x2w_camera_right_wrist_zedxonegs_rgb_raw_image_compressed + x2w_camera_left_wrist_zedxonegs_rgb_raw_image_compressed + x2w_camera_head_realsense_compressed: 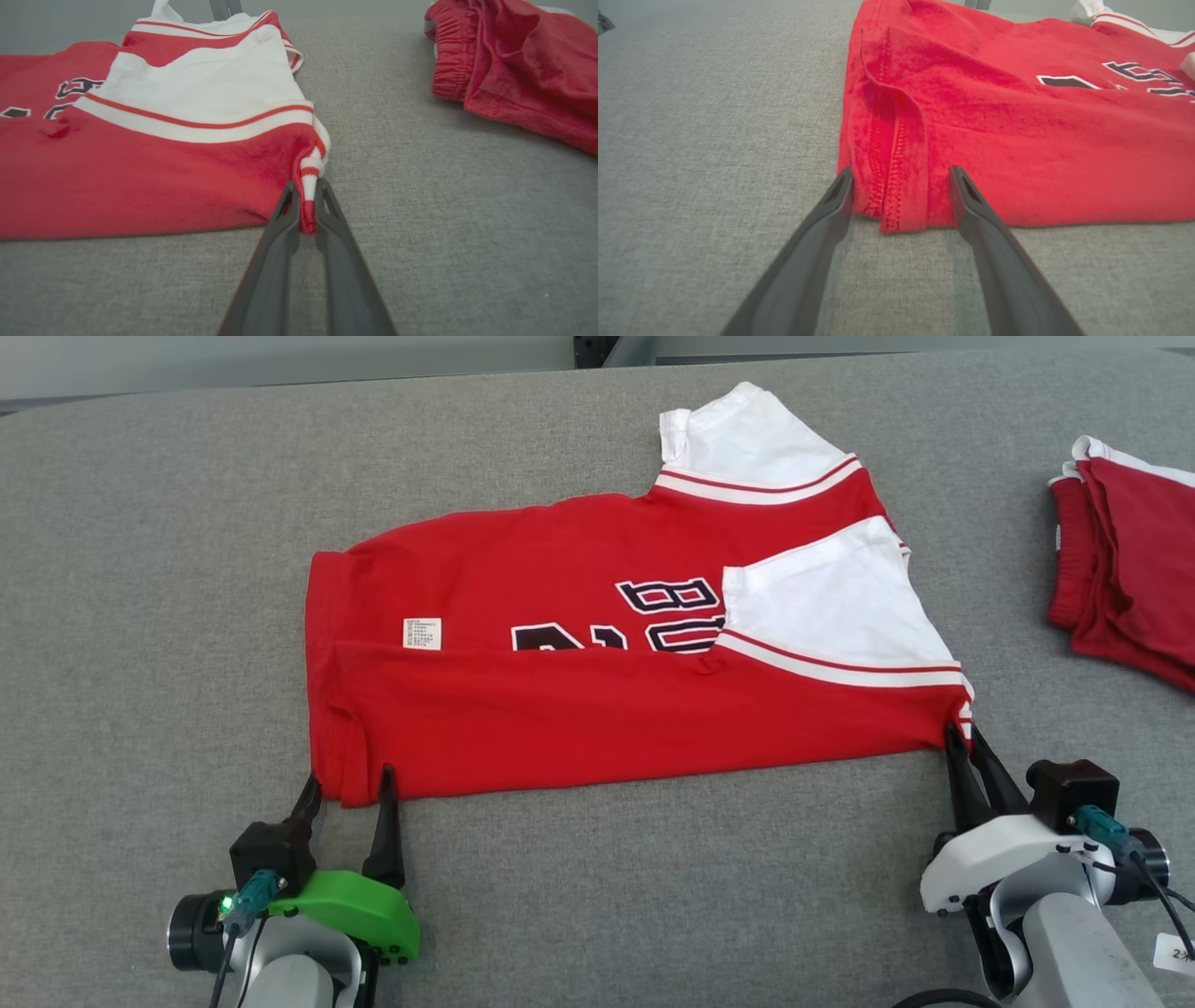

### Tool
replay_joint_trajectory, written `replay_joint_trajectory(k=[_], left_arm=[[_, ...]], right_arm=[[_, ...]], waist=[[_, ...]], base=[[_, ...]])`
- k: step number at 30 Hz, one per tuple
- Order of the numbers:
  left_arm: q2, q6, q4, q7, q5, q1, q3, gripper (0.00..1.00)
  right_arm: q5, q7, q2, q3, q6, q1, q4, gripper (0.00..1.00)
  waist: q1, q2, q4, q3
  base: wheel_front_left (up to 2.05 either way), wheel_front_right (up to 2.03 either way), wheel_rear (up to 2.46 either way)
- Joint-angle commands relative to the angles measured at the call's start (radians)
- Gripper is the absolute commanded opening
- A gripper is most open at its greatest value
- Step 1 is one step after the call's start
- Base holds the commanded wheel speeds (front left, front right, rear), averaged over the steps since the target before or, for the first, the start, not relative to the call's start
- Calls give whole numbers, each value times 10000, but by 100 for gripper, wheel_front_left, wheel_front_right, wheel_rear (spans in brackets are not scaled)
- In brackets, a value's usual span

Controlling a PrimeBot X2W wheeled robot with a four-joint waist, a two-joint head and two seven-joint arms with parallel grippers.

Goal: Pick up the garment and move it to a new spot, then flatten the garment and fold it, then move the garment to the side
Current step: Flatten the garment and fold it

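The red jersey (pixel 560 709) lies lengthwise across the middle of the grey tabletop (pixel 140 616), its near long side folded up over the lettering. The right gripper (pixel 963 733) is pinched tight on the striped trim at the near right corner. The left gripper (pixel 350 777) stands wide, straddling the hem corner without holding it — I'd have it close low on both hem layers before any lift, so the edge rises level. There's open room to the left and front, but a second red pile (pixel 1130 560) crowds the right.
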Motion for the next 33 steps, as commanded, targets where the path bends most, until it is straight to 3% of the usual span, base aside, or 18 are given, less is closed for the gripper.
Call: replay_joint_trajectory(k=[1, 16, 19, 20, 23, 33], left_arm=[[39, 93, 66, -28, 58, -48, 7, 100], [39, 238, 609, -12, 298, -297, 140, 98], [41, 255, 563, -12, 226, -241, 218, 71], [41, 245, 514, -12, 224, -213, 250, 49], [41, 181, 372, -14, 248, -57, 364, 1], [47, -303, 87, -14, 415, 327, 899, 0]], right_arm=[[-58, 3, -19, 12, -16, -118, -26, 0], [-9, 3, -14, -42, -16, -227, 67, 0], [4, 3, -2, -59, -16, -245, 93, 0], [11, 3, 2, -64, -16, -246, 100, 0], [13, 3, 18, -87, -16, -214, 124, 0], [-46, 3, -20, -384, -18, 10, 257, 0]], waist=[[0, 0, -12, 17], [0, 0, -40, 74], [0, 0, -11, 53], [0, 0, 1, 42], [0, 0, 40, -18], [0, 0, 135, -414]], base=[[0, 0, 0], [0, 0, 0], [0, 0, 0], [0, 0, 0], [0, 0, 0], [0, 0, 0]])
